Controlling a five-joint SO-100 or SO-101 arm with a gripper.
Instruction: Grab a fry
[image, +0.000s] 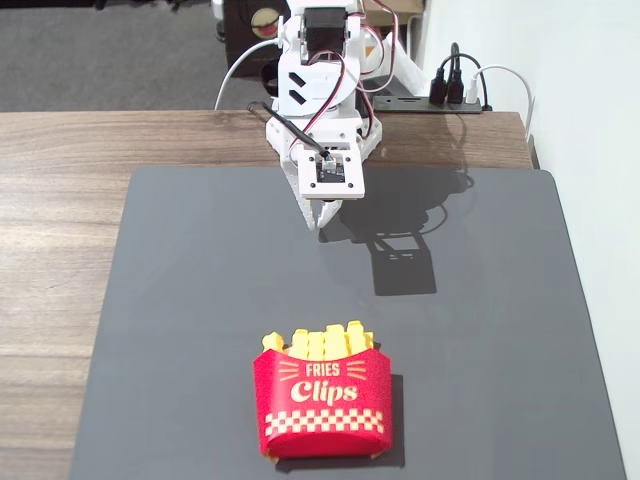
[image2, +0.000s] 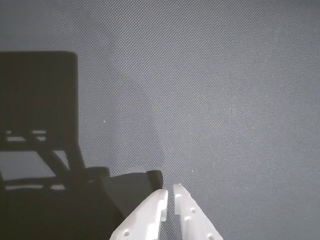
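Several bright-yellow fries (image: 322, 343) stand upright in a red carton (image: 323, 402) printed "FRIES Clips", near the front middle of the dark grey mat (image: 500, 330) in the fixed view. My white gripper (image: 322, 216) hangs over the far edge of the mat, well behind the carton, tips pointing down. In the wrist view the gripper (image2: 170, 192) shows two white fingertips (image2: 155, 205) almost touching, with nothing between them, over bare mat. No fry or carton shows in the wrist view.
The mat lies on a wooden table (image: 60, 250). A black power strip with cables (image: 455, 90) sits behind the arm at the back right. A white wall (image: 600, 150) runs along the right. The arm's shadow (image: 400, 250) falls on the mat.
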